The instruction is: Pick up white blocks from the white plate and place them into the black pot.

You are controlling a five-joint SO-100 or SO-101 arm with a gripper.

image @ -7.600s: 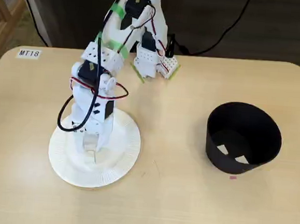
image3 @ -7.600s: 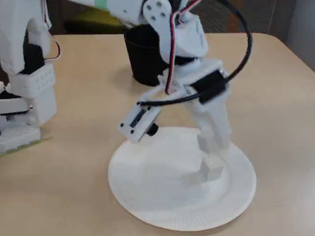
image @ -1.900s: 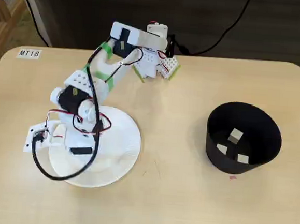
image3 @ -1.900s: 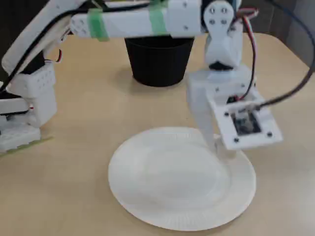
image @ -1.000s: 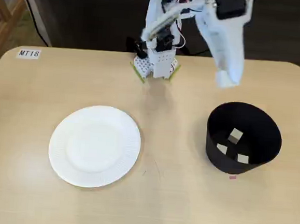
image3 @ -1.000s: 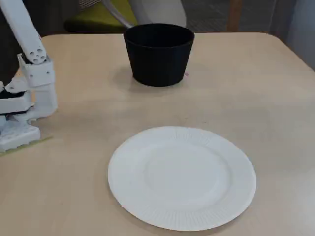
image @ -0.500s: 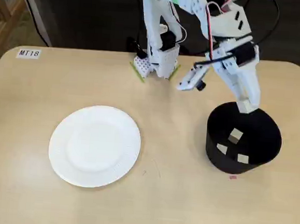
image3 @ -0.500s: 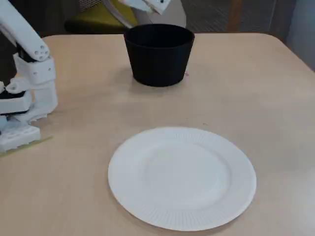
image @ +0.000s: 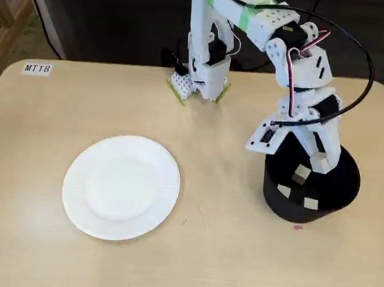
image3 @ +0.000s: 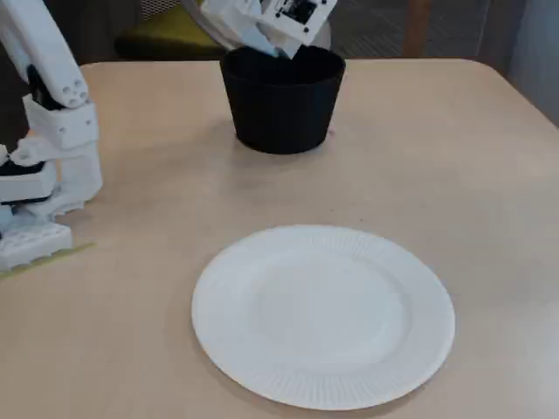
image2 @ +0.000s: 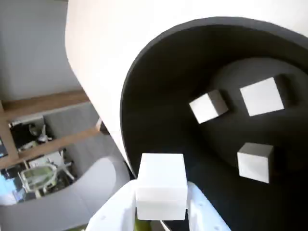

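One white block (image2: 161,192) sits pinched in the fingers (image2: 161,219) above the tan table (image: 235,266), seemingly wood.

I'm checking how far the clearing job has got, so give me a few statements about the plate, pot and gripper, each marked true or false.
1. The white plate is bare. True.
2. The gripper is open with nothing in it. False: it is shut on a white block.
3. Three blocks lie on the floor of the black pot. True.
4. The gripper hangs over the plate. False: it is over the pot's mouth.
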